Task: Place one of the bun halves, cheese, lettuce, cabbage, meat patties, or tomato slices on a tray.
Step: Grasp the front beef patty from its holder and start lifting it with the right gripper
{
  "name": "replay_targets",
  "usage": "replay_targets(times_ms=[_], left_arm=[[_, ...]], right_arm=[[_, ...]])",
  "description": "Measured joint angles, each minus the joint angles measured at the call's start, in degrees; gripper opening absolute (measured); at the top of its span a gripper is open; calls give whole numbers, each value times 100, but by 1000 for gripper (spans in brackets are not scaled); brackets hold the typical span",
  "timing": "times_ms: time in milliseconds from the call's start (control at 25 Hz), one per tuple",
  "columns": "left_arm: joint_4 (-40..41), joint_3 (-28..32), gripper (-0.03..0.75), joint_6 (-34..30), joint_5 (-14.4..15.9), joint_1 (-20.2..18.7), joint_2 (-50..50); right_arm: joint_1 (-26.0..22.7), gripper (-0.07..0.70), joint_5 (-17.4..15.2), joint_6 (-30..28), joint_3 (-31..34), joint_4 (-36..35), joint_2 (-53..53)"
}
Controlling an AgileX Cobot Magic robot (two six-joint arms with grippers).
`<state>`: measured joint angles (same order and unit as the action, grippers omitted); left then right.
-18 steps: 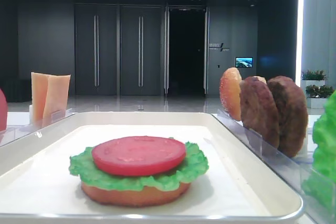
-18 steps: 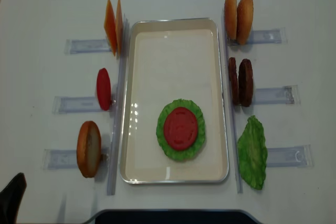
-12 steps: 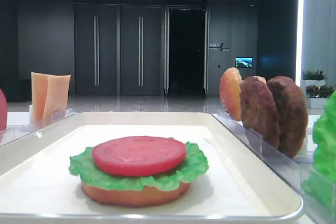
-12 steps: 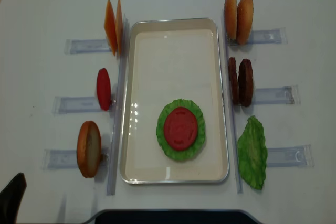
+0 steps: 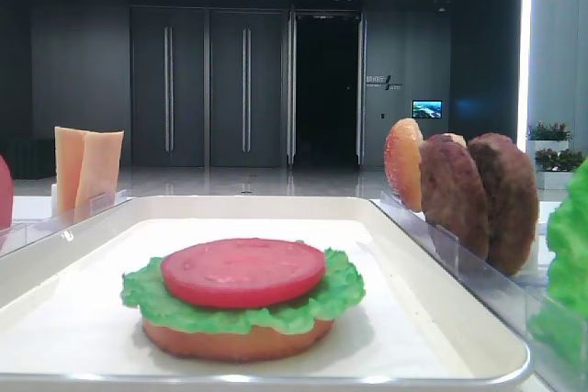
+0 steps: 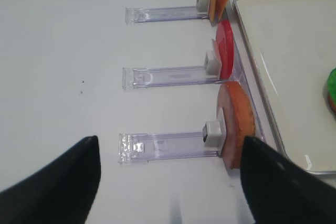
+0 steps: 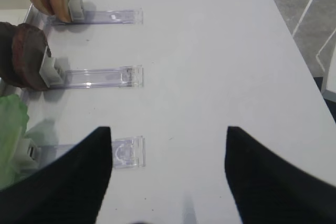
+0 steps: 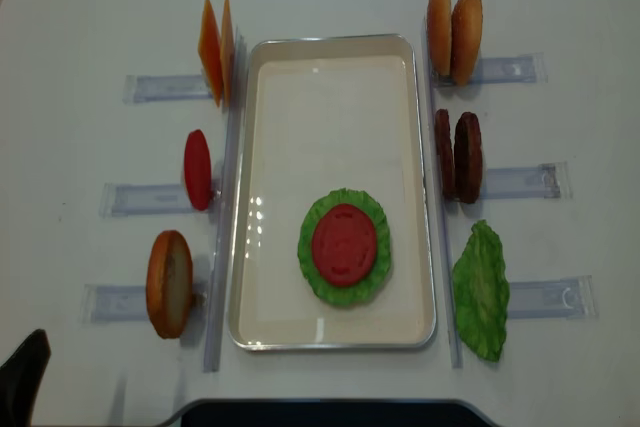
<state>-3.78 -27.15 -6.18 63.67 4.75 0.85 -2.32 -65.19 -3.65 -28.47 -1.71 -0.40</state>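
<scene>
On the cream tray (image 8: 330, 77) lies a stack: a bun half (image 5: 234, 341), lettuce (image 8: 320, 277) over it, and a tomato slice (image 8: 344, 244) on top. Upright in racks to the right stand two bun halves (image 8: 454, 32), two meat patties (image 8: 458, 156) and a lettuce leaf (image 8: 481, 290). Left racks hold cheese (image 8: 216, 49), a tomato slice (image 8: 197, 169) and a bun half (image 8: 169, 283). My left gripper (image 6: 170, 145) is open and empty over the table beside that bun half (image 6: 237, 121). My right gripper (image 7: 168, 129) hangs open and empty, right of the lettuce rack.
Clear plastic racks (image 8: 150, 87) stick outward from both long sides of the tray. The rack end (image 7: 126, 153) by the lettuce sits just inside my right gripper's left finger. The table's right edge (image 7: 294, 40) runs close by in the right wrist view.
</scene>
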Motion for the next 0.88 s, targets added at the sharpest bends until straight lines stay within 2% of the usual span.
replay_targets(times_ms=[160,480,880], left_arm=[[0,0,640,0,0,0,0],[0,0,640,0,0,0,0],[0,0,640,0,0,0,0]], right_arm=[[0,470,0,0,0,0,224],[0,470,18,0,-248,-360,1757],[0,470,57,-225,-1265,-601,4175]])
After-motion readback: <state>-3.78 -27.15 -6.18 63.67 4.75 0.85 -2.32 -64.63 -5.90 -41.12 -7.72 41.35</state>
